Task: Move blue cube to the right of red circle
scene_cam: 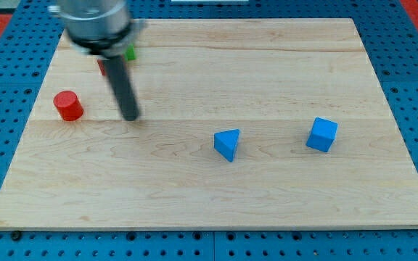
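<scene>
The blue cube (322, 135) sits on the wooden board at the view's right. The red circle, a short red cylinder (68, 106), stands at the view's left. My tip (130, 116) rests on the board a little to the right of the red cylinder and far to the left of the blue cube. The rod rises from the tip up to the arm's dark body at the view's top left.
A blue triangular block (227, 144) lies between my tip and the blue cube. A green block (130, 52) and another red block (102, 67) show partly behind the rod at the top left. The wooden board (216, 196) lies on a blue pegboard.
</scene>
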Controlling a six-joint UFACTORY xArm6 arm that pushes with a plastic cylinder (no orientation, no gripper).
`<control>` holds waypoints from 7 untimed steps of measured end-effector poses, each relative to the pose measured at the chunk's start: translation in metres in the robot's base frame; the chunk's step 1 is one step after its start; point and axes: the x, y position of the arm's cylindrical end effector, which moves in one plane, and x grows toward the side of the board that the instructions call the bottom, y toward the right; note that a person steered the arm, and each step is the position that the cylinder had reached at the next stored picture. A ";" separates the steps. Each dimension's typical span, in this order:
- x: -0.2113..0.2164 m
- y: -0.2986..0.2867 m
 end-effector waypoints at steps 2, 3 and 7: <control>-0.045 0.171; -0.050 0.271; 0.052 0.272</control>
